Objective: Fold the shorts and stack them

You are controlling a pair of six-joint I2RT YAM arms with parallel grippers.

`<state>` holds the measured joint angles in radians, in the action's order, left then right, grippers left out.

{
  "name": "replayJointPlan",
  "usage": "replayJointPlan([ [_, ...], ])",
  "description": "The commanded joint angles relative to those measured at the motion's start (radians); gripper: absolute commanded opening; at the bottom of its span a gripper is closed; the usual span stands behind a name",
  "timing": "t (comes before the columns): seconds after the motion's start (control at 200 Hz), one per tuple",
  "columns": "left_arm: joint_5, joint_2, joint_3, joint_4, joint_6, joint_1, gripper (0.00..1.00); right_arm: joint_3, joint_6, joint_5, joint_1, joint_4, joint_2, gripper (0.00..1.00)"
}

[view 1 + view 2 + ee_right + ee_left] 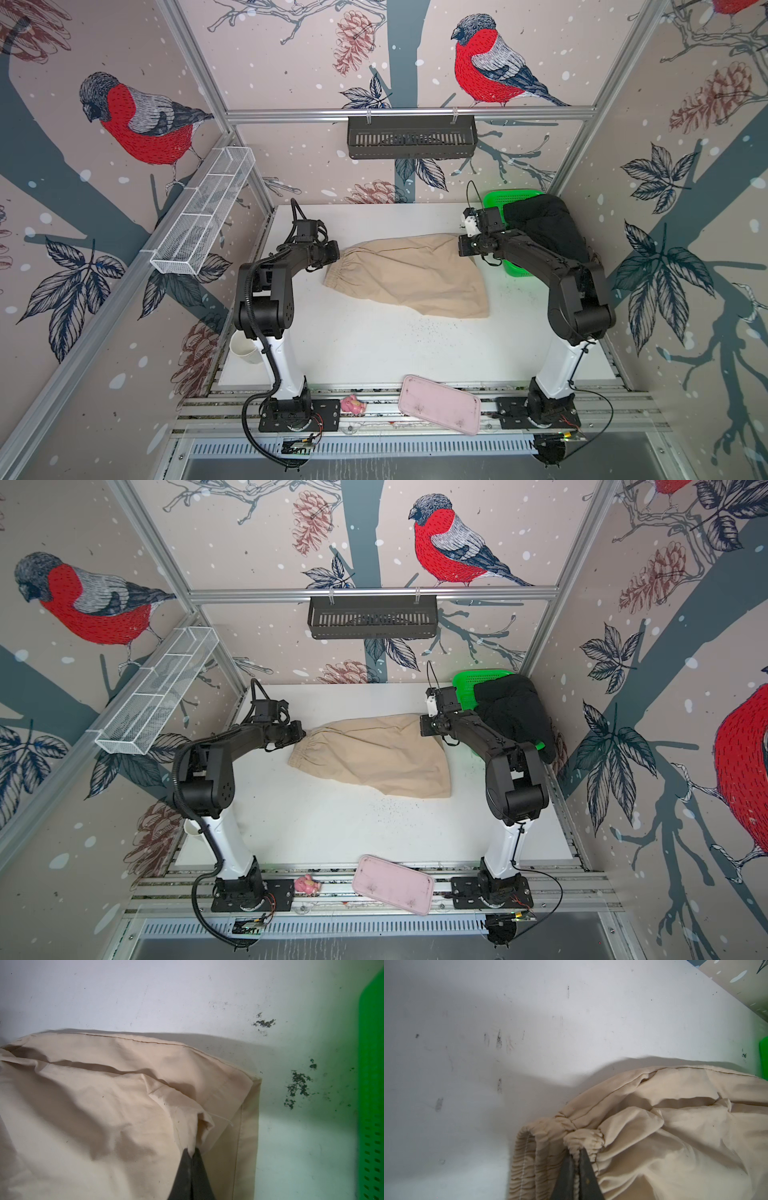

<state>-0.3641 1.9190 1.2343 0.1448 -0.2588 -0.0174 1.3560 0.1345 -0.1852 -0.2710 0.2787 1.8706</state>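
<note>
The beige shorts (407, 274) lie in the middle of both top views, spread flat on the white table (374, 349). The bunched waist is on the left and the leg ends are on the right. They lie flat so they can be folded. The black shorts (544, 224) are in the upper right of a top view, piled on the green basket (515, 198) and hanging over its side. I think they are parked there because only one pair can be folded at a time. The left gripper (576, 1150) is at the waist end. Its jaws are pressed together on a pinch of the stretchy waist, low in the middle of the left wrist view. The right gripper (192, 1150) is at the leg end, jaws pressed together on a little fold of the top cloth near the hem. Each arm holds one end, most likely so both can lift the upper edge together and lay it over for a fold. The pinches are small, so the cloth may slip out.
</note>
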Motion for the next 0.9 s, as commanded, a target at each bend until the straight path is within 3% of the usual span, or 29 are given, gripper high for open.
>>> replayJointPlan([
  [0.0, 0.012, -0.046, -0.017, -0.01, -0.001, 0.001, 0.0, 0.005, -0.007, 0.023, -0.001, -0.007, -0.019, 0.02],
  [0.34, 0.099, -0.21, -0.028, 0.048, -0.017, 0.0, 0.0, -0.011, -0.007, 0.049, -0.001, -0.022, -0.091, 0.02],
  [0.585, 0.177, -0.215, -0.063, 0.012, -0.016, -0.002, 0.0, 0.035, -0.027, 0.066, 0.014, -0.03, -0.059, 0.02],
  [0.89, 0.198, -0.138, -0.052, -0.052, -0.01, -0.012, 0.0, 0.075, -0.03, 0.024, 0.065, -0.077, 0.059, 0.02],
])
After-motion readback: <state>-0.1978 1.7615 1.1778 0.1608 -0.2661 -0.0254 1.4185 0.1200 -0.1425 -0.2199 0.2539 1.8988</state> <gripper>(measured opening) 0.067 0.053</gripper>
